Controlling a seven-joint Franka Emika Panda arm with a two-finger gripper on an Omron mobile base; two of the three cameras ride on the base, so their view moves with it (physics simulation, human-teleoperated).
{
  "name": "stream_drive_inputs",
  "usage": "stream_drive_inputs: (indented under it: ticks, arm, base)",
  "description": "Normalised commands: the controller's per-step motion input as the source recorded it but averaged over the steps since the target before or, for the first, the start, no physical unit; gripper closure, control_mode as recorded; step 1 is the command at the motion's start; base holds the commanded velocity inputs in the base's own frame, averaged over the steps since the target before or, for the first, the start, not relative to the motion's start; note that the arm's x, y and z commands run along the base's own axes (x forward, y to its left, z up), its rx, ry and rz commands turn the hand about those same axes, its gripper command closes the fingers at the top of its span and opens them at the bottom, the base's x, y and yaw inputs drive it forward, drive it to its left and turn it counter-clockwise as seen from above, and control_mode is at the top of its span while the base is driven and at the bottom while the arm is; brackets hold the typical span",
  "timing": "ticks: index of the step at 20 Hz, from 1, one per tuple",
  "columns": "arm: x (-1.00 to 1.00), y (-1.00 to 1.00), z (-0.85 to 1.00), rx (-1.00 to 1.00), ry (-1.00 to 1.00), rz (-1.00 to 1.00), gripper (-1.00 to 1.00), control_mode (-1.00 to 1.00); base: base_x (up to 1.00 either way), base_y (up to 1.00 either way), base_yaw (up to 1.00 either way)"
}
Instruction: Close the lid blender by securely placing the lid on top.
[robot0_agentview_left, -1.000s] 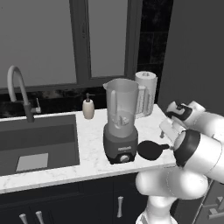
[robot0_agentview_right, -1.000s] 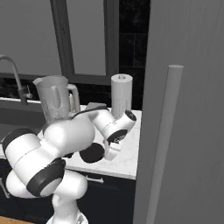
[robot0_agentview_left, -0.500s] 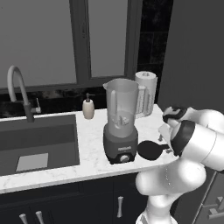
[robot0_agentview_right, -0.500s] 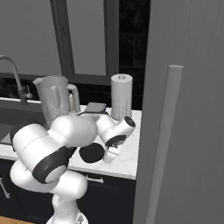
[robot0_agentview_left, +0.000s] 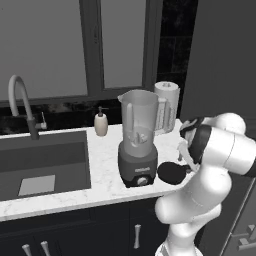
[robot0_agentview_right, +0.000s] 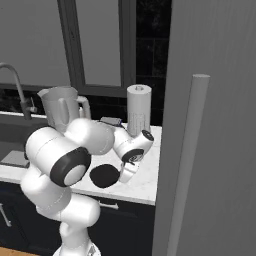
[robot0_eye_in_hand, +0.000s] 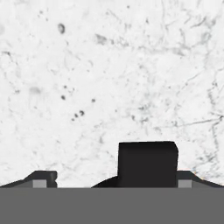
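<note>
Lid (robot0_agentview_left: 171, 172) lies on counter (robot0_agentview_left: 102, 172) beside blender (robot0_agentview_left: 138, 140).

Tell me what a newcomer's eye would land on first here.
The bulky white arm folded low over the marble counter, at the counter's right end. Next the blender, its clear jar open-topped, with the black lid lying flat on the counter just right of its base. In the hand view, the lid's tab sits between the gripper tips.
</note>
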Motion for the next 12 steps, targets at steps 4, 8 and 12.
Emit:
stream_drive_inputs:
  ticks: [4, 8, 12]
  arm:
    - [0.00, 0.00, -0.46, -0.04, 0.06, 0.00, -1.00, -1.00]
    - [0.00, 0.00, -0.35, -0.03, 0.06, 0.01, -1.00, -1.00]
    - [-0.04, 0.01, -0.27, -0.02, 0.01, 0.01, 1.00, -1.00]
  base:
    - [0.00, 0.00, 0.00]
    - [0.00, 0.00, 0.00]
    - [0.00, 0.00, 0.00]
